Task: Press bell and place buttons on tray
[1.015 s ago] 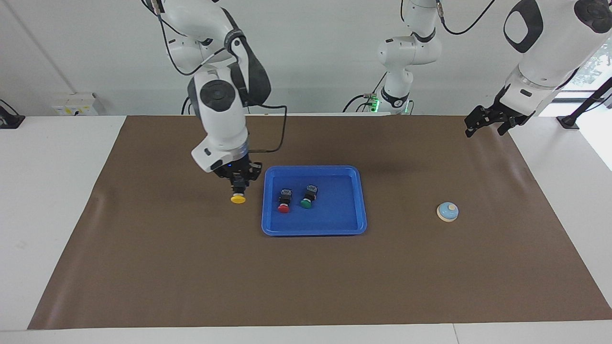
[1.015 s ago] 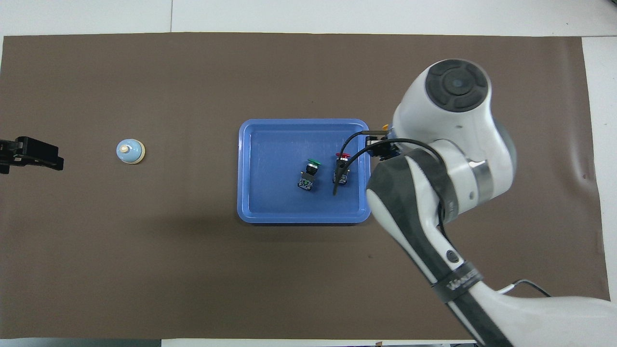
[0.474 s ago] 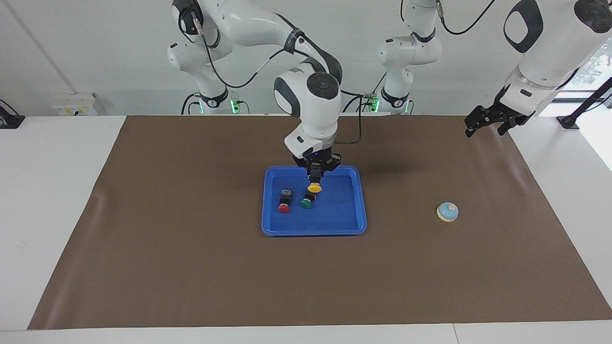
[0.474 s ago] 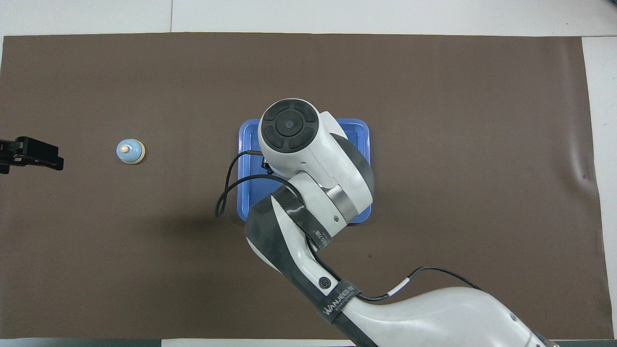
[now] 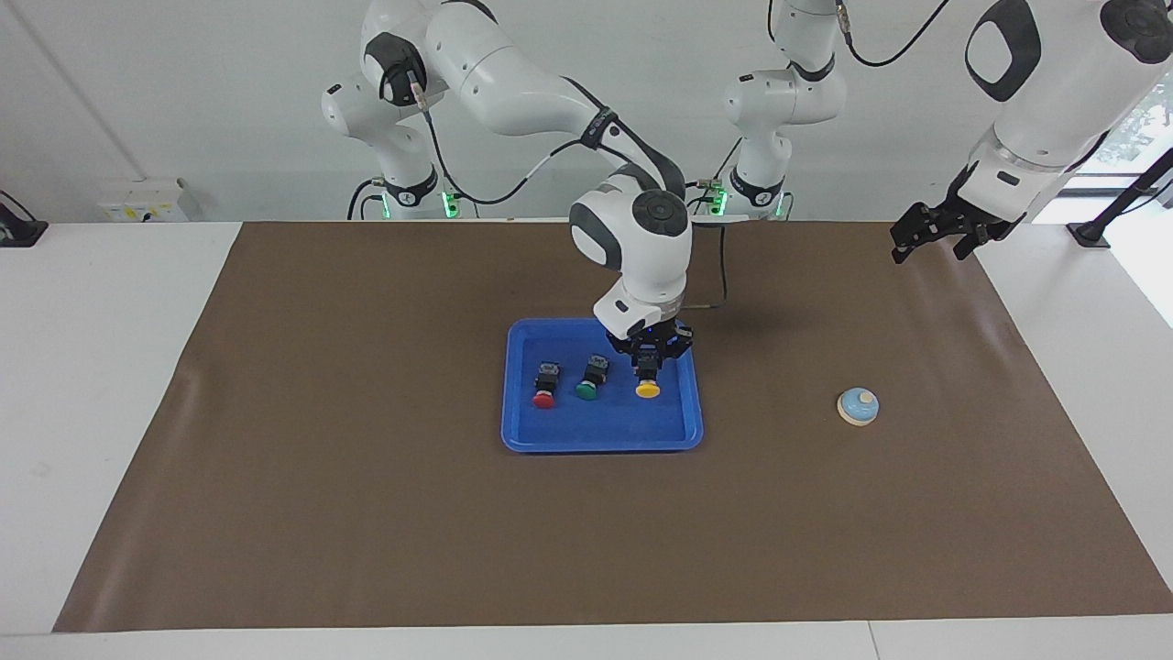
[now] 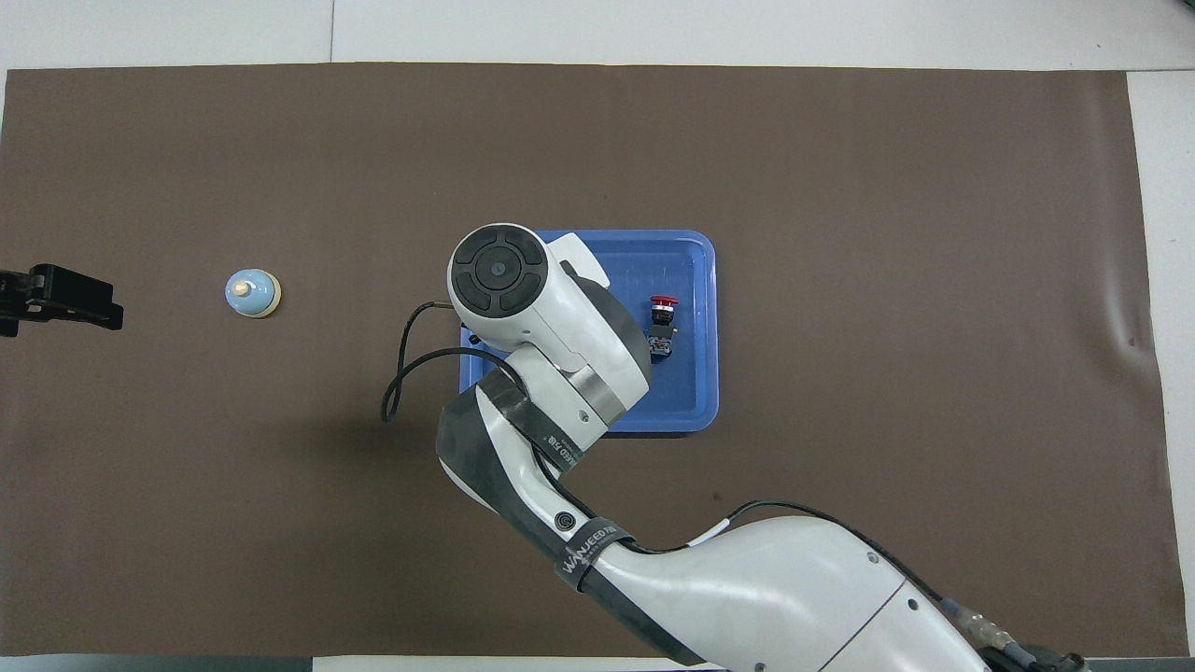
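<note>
The blue tray (image 5: 600, 445) lies mid-table and also shows in the overhead view (image 6: 695, 280). The red button (image 5: 543, 385) and the green button (image 5: 591, 378) lie in it side by side. My right gripper (image 5: 649, 369) is shut on the yellow button (image 5: 648, 389) and holds it low in the tray beside the green one, toward the left arm's end. In the overhead view the right arm hides the green and yellow buttons; only the red button (image 6: 663, 317) shows. The bell (image 5: 858, 406) stands on the mat toward the left arm's end (image 6: 252, 293). My left gripper (image 5: 930, 249) waits open high over the middle of the mat's short edge.
A brown mat (image 5: 367, 513) covers most of the white table (image 5: 101, 385). The right arm's cable (image 6: 397, 392) loops out over the mat beside the tray.
My right gripper has carried the yellow button from beside the tray over its rim, across the other two buttons, and down into the tray. The left arm has not moved.
</note>
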{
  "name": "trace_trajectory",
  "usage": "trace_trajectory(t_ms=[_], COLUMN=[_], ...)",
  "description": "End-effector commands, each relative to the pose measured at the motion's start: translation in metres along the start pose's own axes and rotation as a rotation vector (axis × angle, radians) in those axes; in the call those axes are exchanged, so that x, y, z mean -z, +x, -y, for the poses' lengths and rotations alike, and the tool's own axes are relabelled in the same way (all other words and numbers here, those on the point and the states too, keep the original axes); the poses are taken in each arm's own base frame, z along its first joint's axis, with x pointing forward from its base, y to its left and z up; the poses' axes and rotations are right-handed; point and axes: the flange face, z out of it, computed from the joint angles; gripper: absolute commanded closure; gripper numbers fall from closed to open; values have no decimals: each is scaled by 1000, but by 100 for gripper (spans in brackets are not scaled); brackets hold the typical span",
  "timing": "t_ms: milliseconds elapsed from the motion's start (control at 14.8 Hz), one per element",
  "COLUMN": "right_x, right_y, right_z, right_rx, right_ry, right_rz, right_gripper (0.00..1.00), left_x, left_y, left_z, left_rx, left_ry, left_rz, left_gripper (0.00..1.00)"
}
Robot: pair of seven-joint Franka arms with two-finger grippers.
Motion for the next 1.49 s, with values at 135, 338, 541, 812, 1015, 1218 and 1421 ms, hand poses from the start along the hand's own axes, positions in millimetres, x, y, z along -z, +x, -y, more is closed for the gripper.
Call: trace_trajectory(t_ms=[135, 338, 541, 812, 1015, 1218, 1421], right_x=[-18, -17, 10, 66, 105, 142, 172], right_y=[7, 7, 12, 51, 75, 104, 129], right_z=[0, -2, -12, -60, -97, -160, -230], right_rx=[-8, -24, -61, -160, -175, -136, -40], right_ry=[14, 14, -4, 24, 31, 11, -5], right_rz=[-16, 3, 14, 41, 21, 38, 65], right_gripper=[100, 95, 0, 0, 0, 0, 0], left_x=[5, 5, 5, 5, 5, 5, 5], left_y=[-3, -3, -3, -3, -3, -3, -3], left_z=[1, 1, 1, 1, 1, 1, 1], left_rx=[14, 14, 14, 14, 14, 14, 14], left_ry=[-13, -13, -13, -13, -13, -13, -13], left_rz=[-2, -2, -2, -2, -2, -2, -2], left_gripper=[0, 0, 0, 0, 0, 0, 0])
